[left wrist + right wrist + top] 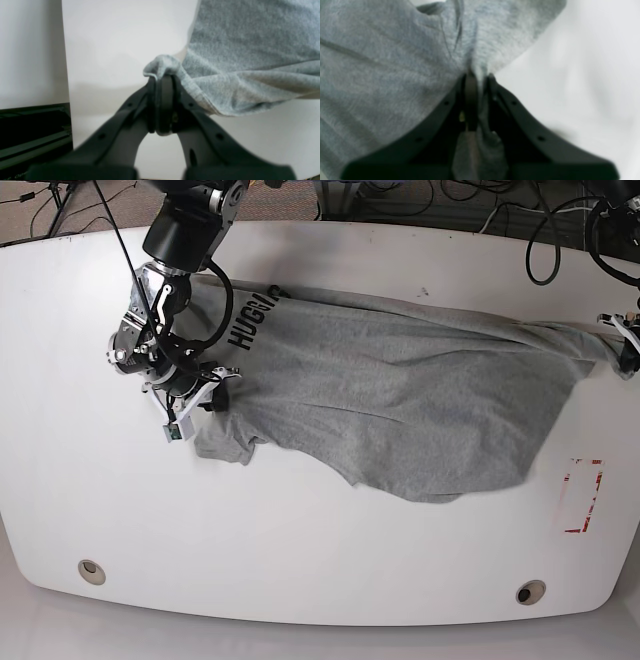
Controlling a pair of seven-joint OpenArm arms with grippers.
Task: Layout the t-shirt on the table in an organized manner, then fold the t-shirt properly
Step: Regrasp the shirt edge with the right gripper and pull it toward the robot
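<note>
Base view gives the whole layout: the t-shirt (400,405) lies spread across the middle of the table (320,560), stretched from center left to the right edge, wrinkled, with a loose lower edge sagging toward center. Black block lettering (252,318) shows near the upper left of the shirt, only in this view. Two round grommet holes (91,571) sit near the bottom edge, left and right, and a red-outlined rectangle (582,495) sits at lower right, just beside the shirt's lower right corner, not touching it. Cables lie beyond the table's far edge at the top.

The wrist views show what base does not, namely the grips. Left wrist view: left gripper (161,80) clenched on a bunched shirt edge at frame center, fabric fanning out to the upper right, bare white tabletop at left, something dark at lower left. In base this gripper sits at the far right edge, mostly cut off.

Right wrist view: right gripper (477,77) pinches a fold of grey fabric, cloth trapped between the fingers and trailing down toward the bottom of the frame; shirt fills the left, table the right. Image is blurred. In base it sits at the shirt's left end, by a sleeve.

No containers in any view.
</note>
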